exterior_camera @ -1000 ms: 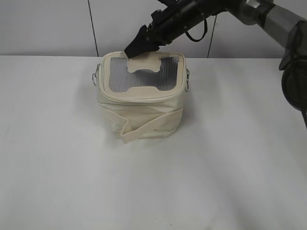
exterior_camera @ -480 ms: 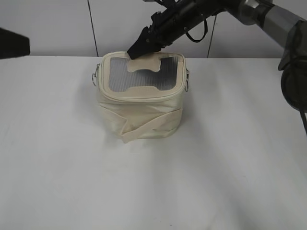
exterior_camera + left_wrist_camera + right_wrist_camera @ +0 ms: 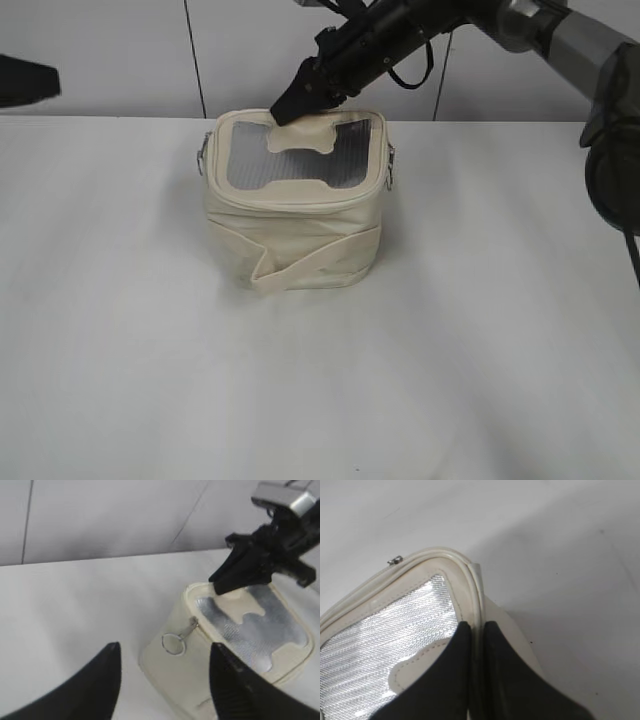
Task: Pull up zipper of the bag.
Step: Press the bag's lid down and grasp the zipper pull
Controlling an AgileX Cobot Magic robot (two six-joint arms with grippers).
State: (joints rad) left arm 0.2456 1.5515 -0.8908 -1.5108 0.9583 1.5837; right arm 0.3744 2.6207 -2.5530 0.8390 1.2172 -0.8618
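Note:
The cream bag (image 3: 300, 240) stands on the white table, with its grey window and bone-shaped patch (image 3: 300, 140) facing up. The zipper (image 3: 300, 204) runs round the top rim. One silver ring pull hangs at the left side (image 3: 200, 160) and shows in the left wrist view (image 3: 173, 643); another hangs at the right (image 3: 390, 165). My right gripper (image 3: 285, 110) is shut on the bag's back rim (image 3: 470, 580), its fingers (image 3: 478, 626) pinching the rim. My left gripper (image 3: 165, 647) is open and empty, left of the bag, and shows at the edge of the exterior view (image 3: 25, 82).
The white table (image 3: 480, 330) spreads round the bag. A grey panelled wall (image 3: 100, 50) stands close behind. The right arm (image 3: 540, 30) reaches in from the upper right, above the bag's back edge.
My right gripper has closed on the bag's back rim, now pinching it. My left gripper has come into the exterior view at the left edge.

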